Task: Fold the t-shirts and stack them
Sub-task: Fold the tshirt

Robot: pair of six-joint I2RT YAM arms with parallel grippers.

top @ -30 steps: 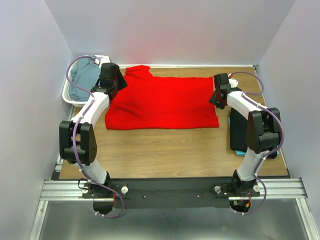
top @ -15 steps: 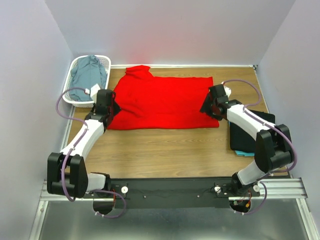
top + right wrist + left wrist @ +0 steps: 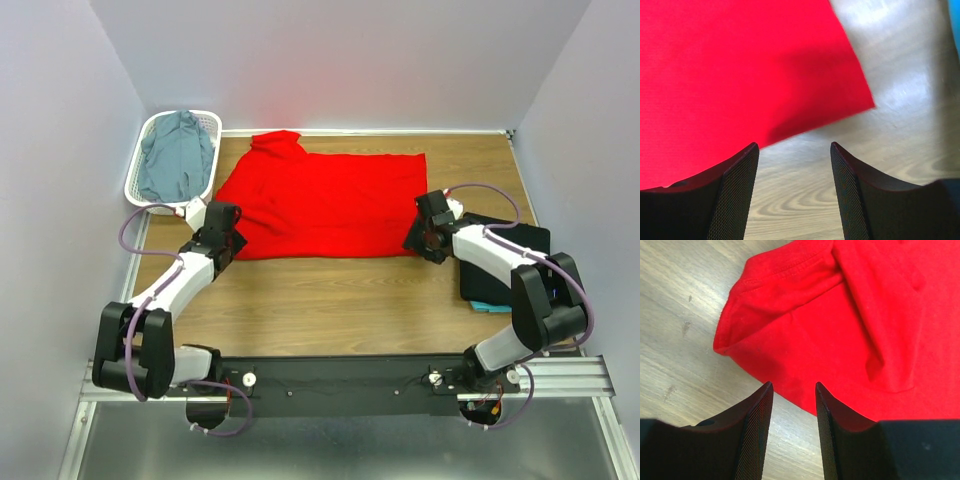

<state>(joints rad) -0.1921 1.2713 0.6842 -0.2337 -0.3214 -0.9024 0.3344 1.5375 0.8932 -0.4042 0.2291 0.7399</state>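
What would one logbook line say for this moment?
red t-shirt: spread on table | left gripper: open, by near left corner | right gripper: open, by near right corner

No legible text, label or number anywhere

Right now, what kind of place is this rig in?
Likely a lab test cell: wooden table boxed by plain walls, arms bolted to a metal rail, laundry basket beside a red t-shirt.

From above, the right arm (image 3: 490, 248) covers much of the black t-shirt (image 3: 485, 285), and the teal t-shirt (image 3: 482, 306) shows only as a sliver under it (its shape cannot be told). Both wrist views cut the red t-shirt (image 3: 850, 330) off at their edges.
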